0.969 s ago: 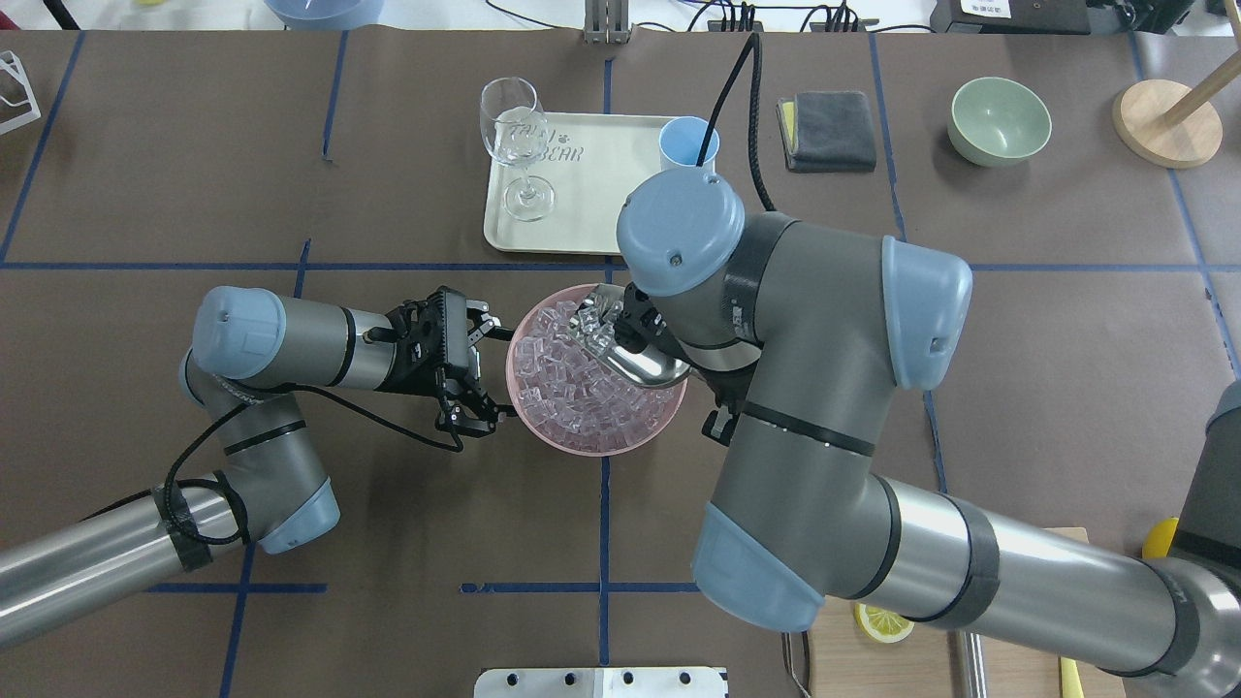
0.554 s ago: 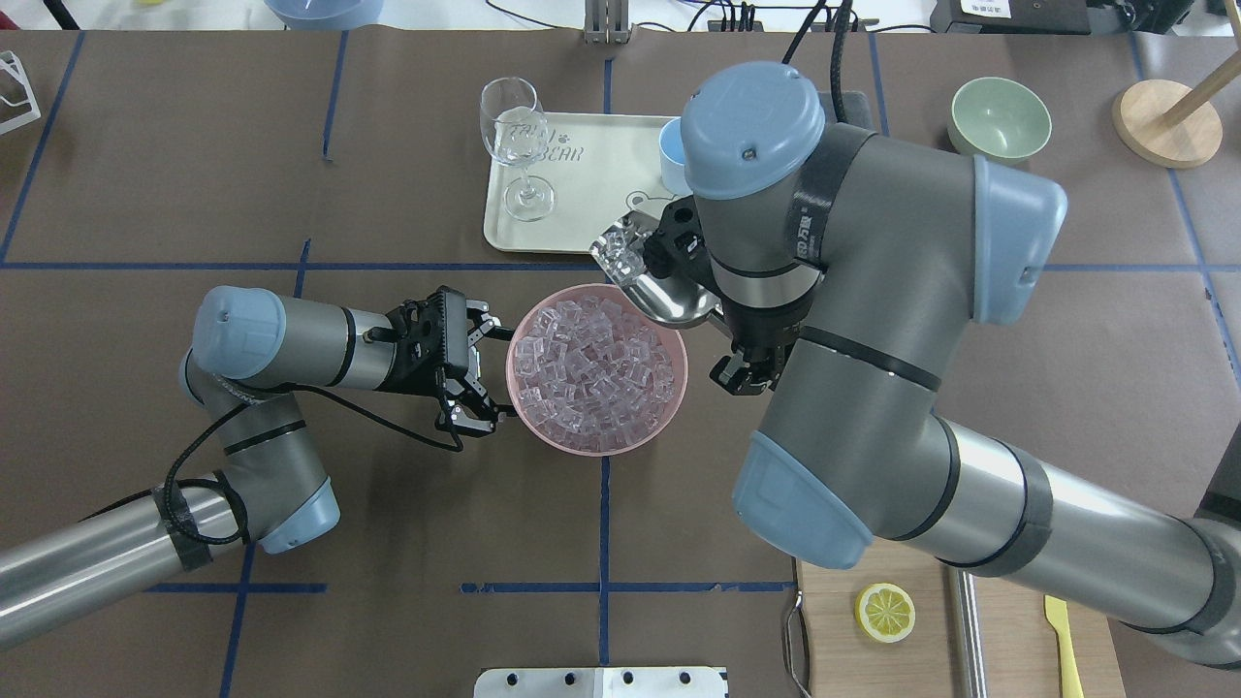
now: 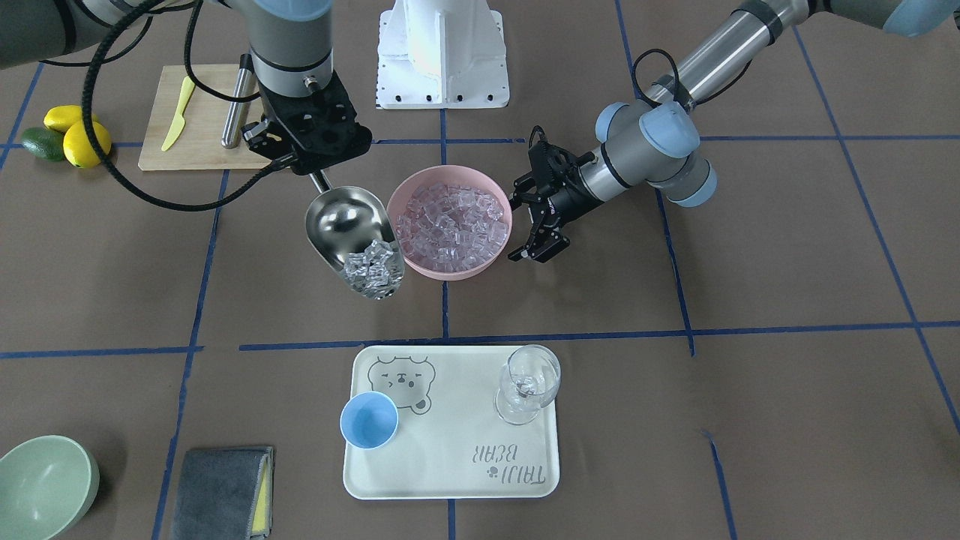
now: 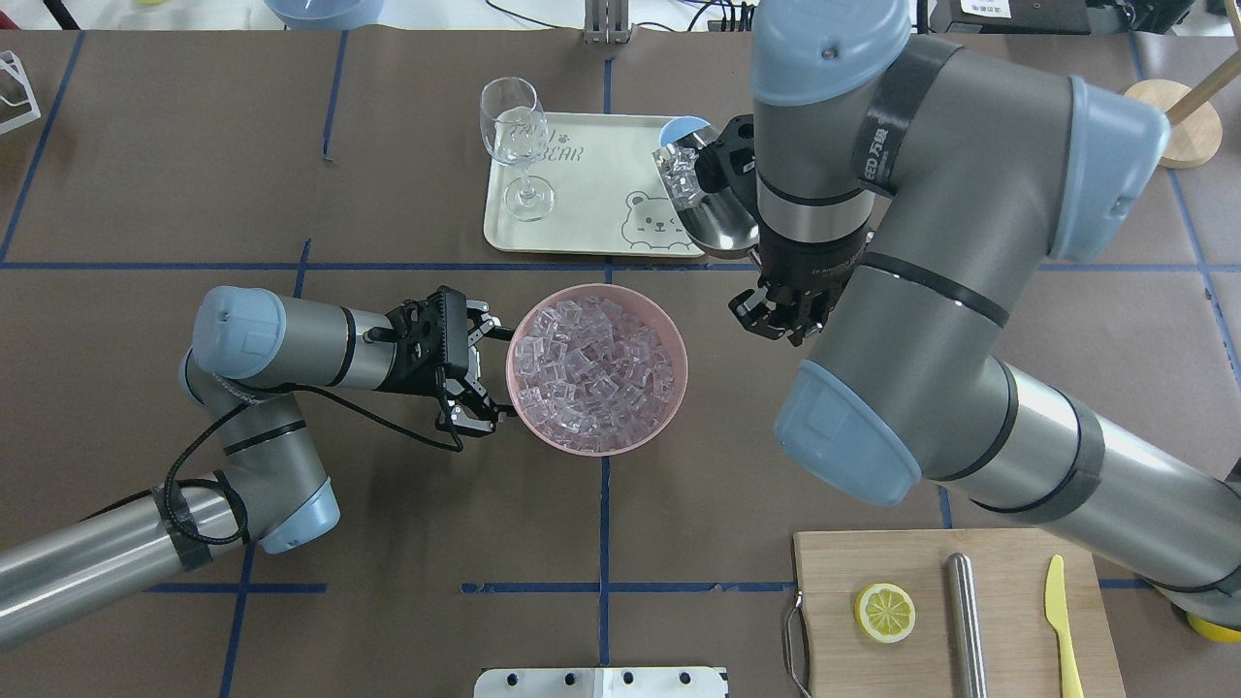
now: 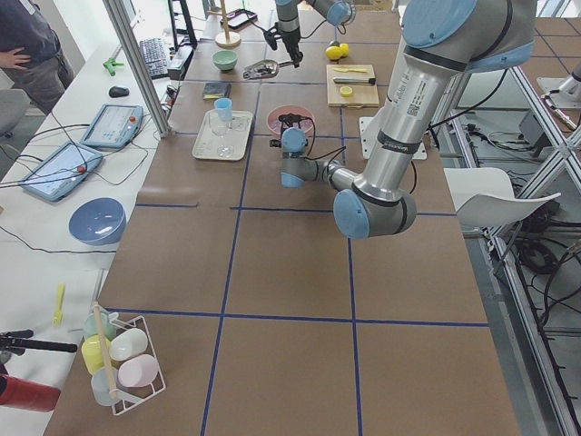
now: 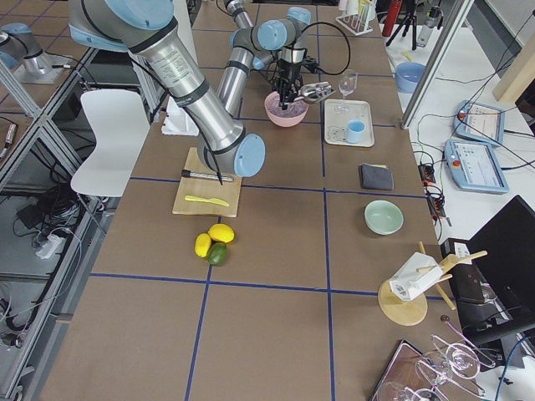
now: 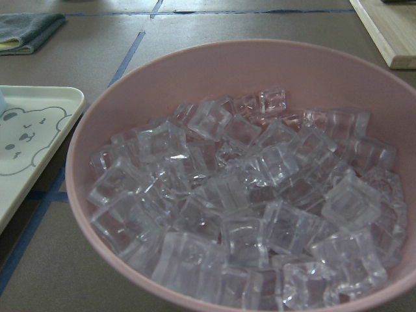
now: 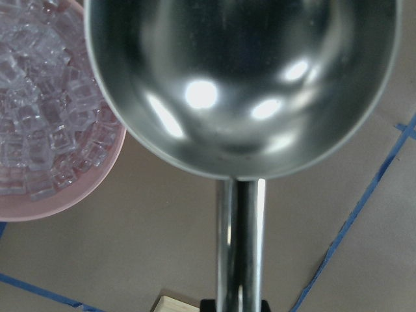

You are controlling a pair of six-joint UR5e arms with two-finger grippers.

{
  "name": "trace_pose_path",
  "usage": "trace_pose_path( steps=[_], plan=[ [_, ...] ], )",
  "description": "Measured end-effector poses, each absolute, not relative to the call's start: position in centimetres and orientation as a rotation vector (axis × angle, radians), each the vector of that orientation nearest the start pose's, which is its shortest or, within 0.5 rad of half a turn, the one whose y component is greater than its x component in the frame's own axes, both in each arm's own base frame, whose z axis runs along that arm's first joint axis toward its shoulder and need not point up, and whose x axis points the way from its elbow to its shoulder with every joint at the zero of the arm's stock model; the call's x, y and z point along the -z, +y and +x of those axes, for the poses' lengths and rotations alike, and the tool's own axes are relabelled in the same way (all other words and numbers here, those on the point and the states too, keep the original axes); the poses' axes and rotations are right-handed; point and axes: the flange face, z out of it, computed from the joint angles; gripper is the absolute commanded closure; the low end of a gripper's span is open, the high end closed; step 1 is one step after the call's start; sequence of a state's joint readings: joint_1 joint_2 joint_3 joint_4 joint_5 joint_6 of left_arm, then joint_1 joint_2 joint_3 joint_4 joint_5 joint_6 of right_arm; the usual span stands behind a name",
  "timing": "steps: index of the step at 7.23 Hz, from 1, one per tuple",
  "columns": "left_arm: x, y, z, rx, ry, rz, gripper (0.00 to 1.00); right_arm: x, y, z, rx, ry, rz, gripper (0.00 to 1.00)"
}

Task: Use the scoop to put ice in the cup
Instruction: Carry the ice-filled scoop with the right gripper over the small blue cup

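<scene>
The steel scoop [image 3: 346,225] hangs in the air beside the pink bowl [image 3: 453,272], tipped mouth-down toward the tray, with several ice cubes [image 3: 372,273] at its lip. My right gripper [image 3: 318,172] is shut on its thin handle [image 8: 240,247]. In the overhead view the scoop [image 4: 715,215] lies over the tray's right edge, next to the light-blue cup [image 4: 684,126], which my arm partly hides. The cup [image 3: 369,420] stands upright with nothing in it on the tray [image 3: 450,465]. My left gripper [image 4: 482,374] is open at the bowl's left rim. The bowl is full of ice [image 7: 247,208].
A clear wine glass [image 3: 529,384] stands on the tray's other side. A cutting board [image 4: 950,620] carries a lemon slice, a steel cylinder and a yellow knife. A green bowl [image 3: 41,484] and a grey cloth [image 3: 221,491] lie beyond the tray.
My right arm lifted the scoop with ice out of the pink bowl and carried it toward the tray and cup. The left arm has not moved.
</scene>
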State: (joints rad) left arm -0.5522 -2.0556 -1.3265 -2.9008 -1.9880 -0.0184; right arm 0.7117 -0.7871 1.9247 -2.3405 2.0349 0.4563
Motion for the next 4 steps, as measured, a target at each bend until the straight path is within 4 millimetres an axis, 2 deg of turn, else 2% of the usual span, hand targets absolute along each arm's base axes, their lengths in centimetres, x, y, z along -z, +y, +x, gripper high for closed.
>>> trace_pose_path(
  steps=[2, 4],
  plan=[
    [-34.6, -43.1, 52.2, -1.096, 1.118, 1.256, 0.00, -16.8, -48.3, -38.0, 0.409, -0.588, -0.052, 1.00],
    [-34.6, -43.1, 52.2, -1.096, 1.118, 1.256, 0.00, -17.7, -51.5, -38.3, 0.386, -0.555, -0.081, 1.00]
  ],
)
